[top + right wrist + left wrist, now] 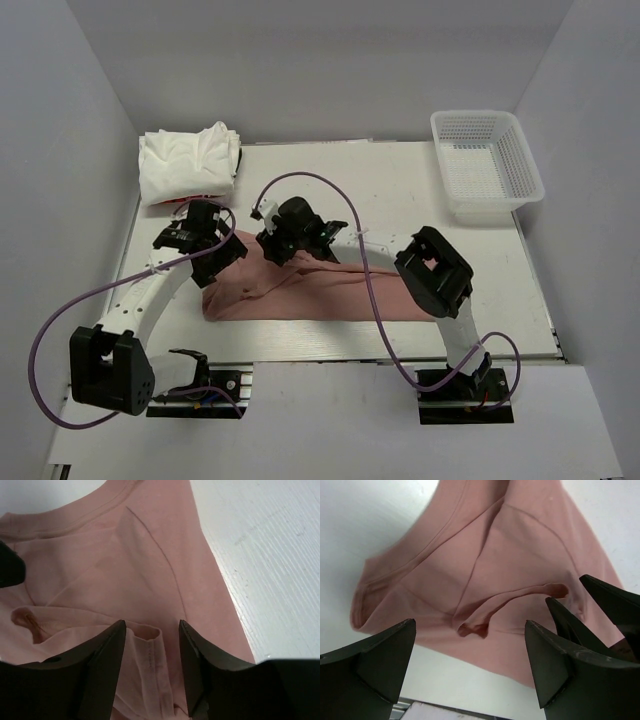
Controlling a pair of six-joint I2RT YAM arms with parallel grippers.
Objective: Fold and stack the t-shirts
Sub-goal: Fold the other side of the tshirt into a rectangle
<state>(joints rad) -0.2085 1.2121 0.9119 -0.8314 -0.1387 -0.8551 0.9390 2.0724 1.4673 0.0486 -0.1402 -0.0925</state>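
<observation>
Folding the pink t-shirt (330, 292), bunched on the table (400, 190) near the arms: right pincer (151, 630) stands partly apart astride a hemmed fold (145, 642) (not yet nipped), left pincer (470, 630) gapes wide above the cloth; next, I judge, both must clamp.

White desk (400, 190): rectangular, pale painted top, faint grain streaks showing close up in right wrist view. Plain white back wall (330, 60) rises from far edge. Left wall (60, 150) and right wall (590, 120) also white and bare, closing desk in on three sides. White ledge (330, 420) along near side. Light even, diffuse; shadows soft.
</observation>
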